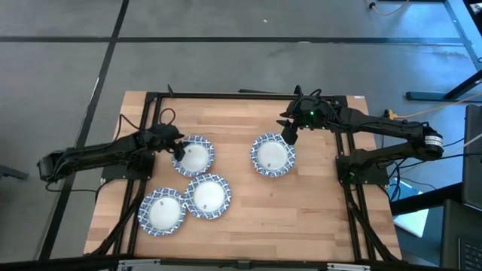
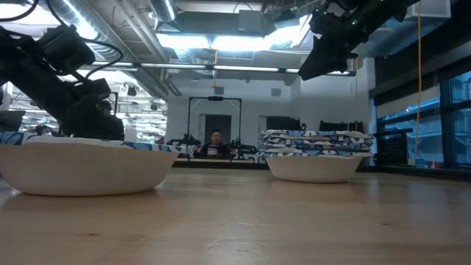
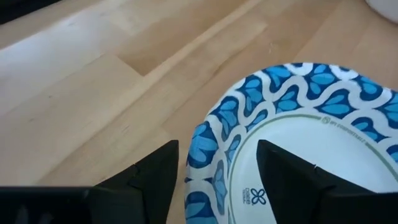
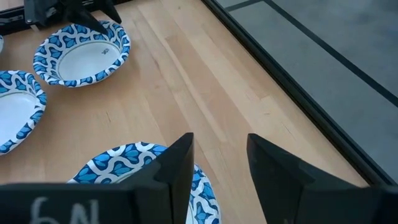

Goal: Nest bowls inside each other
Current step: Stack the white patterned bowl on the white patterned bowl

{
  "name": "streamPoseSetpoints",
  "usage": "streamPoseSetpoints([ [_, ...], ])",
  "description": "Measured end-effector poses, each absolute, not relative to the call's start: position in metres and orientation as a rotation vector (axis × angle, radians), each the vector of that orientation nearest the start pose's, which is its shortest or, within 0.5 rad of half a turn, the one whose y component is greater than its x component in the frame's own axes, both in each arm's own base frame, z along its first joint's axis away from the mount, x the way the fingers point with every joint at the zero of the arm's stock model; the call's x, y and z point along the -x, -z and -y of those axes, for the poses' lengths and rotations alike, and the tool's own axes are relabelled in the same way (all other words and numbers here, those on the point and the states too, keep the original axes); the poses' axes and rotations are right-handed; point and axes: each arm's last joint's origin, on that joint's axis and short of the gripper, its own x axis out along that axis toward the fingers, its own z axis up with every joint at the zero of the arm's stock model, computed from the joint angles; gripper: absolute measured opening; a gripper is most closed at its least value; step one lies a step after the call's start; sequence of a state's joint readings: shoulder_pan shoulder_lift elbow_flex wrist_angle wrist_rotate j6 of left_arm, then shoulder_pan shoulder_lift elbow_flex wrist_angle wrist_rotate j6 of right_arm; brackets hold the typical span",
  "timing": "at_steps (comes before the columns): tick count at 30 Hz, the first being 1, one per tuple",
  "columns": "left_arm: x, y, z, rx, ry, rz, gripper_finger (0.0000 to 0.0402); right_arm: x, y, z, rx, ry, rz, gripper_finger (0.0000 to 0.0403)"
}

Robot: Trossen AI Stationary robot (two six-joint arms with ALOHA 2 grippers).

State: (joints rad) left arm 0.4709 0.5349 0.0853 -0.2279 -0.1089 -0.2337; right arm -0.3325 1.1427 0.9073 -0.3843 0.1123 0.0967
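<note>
Nearest the low camera, a single bowl (image 2: pixel 85 165) sits on the wooden table (image 1: pixel 248 218), with the left arm's dark wrist hanging just behind its rim. From above, the left arm reaches in low from the left edge, stretched almost flat, and its gripper (image 1: pixel 175 148) is at the left rim of the upper-left bowl (image 1: pixel 194 156). In the left wrist view the fingers (image 3: pixel 152 177) are spread, straddling the blue scalloped rim without closing on it. Two more bowls (image 1: pixel 208 196) (image 1: pixel 163 211) lie just below, side by side and overlapping at their rims. The right arm angles in from the right edge, elbow bent, its gripper (image 1: pixel 288 135) raised above the back rim of a nested stack of bowls (image 1: pixel 273 155), jaws parted and holding nothing.
</note>
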Motion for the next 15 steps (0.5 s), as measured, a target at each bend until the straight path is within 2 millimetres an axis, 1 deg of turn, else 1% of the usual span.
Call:
streamPoseSetpoints([
  [8, -0.1017, -0.1205, -0.0553, 0.350, -0.640, -0.658, 0.0176, -0.2269, -0.2888, 0.0818, -0.161, 0.460, -0.600, 0.0150],
  [15, -0.1015, -0.1204, -0.0558, 0.343, -0.656, -0.659, 0.0145, -0.2269, -0.2888, 0.0818, -0.161, 0.461, -0.600, 0.0150],
])
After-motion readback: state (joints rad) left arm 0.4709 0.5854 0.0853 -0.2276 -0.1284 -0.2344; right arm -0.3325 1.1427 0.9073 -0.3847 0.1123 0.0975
